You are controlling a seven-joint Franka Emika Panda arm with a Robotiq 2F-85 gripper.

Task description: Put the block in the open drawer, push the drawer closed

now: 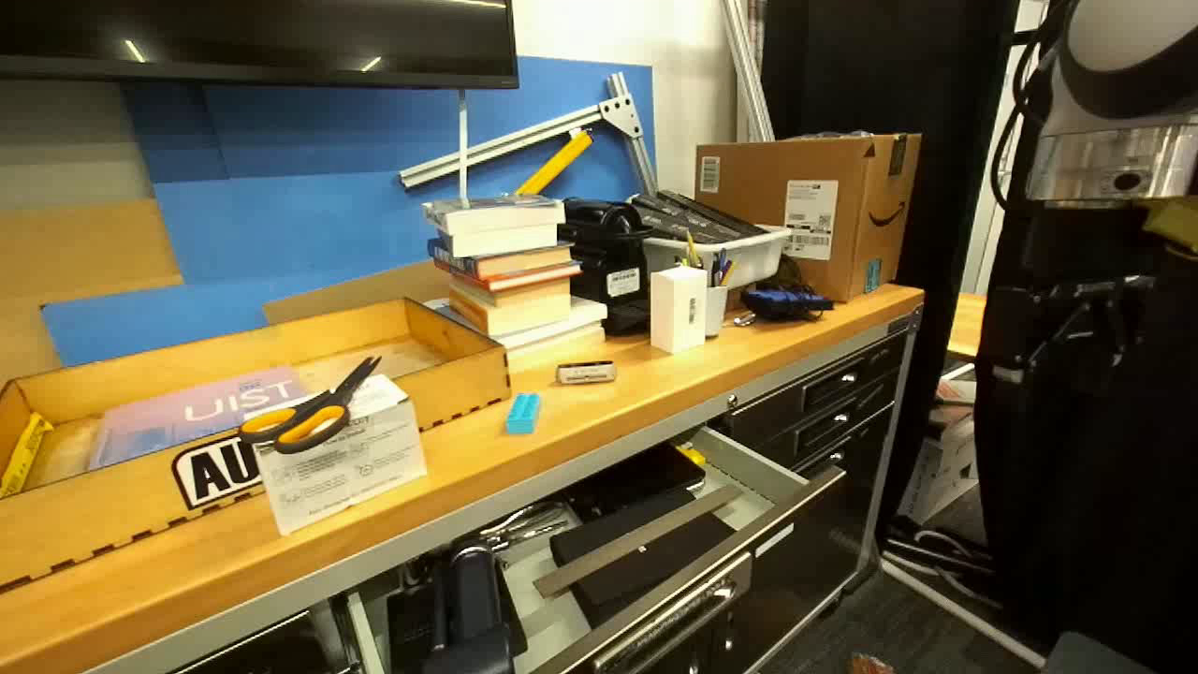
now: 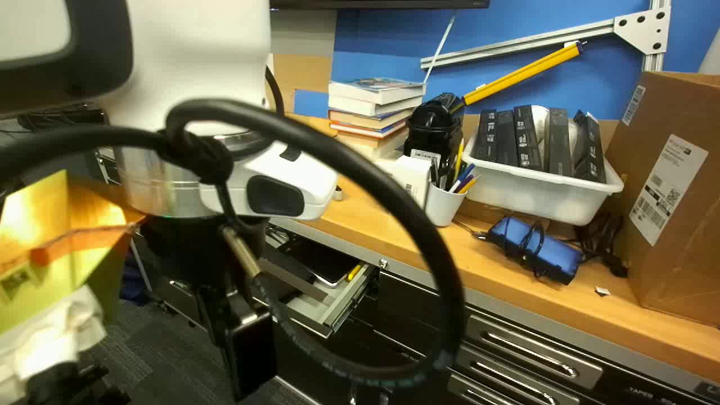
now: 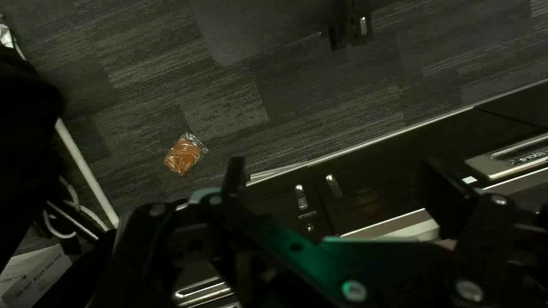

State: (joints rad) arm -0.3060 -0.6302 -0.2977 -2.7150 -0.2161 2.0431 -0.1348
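Observation:
The block [image 1: 522, 413], small and light blue with a studded top, lies on the wooden worktop above the open drawer. It does not show in the wrist view or in the exterior view that the arm blocks. The drawer [image 1: 777, 552] is pulled out, black with a silver bar handle, and holds dark boxes, a metal strip and tools. It also shows in an exterior view behind the arm [image 2: 355, 293], and its rim shows in the wrist view [image 3: 391, 222]. My gripper [image 3: 338, 184] is open and empty, above the floor in front of the cabinet, apart from block and drawer.
On the worktop [image 1: 646, 379] stand a wooden tray [image 1: 468, 370], a white box with scissors [image 1: 346, 463], stacked books [image 1: 510, 290], a white box [image 1: 678, 309], a bin [image 2: 540, 188] and a cardboard box [image 1: 796, 206]. A small grey item [image 1: 586, 373] lies near the block.

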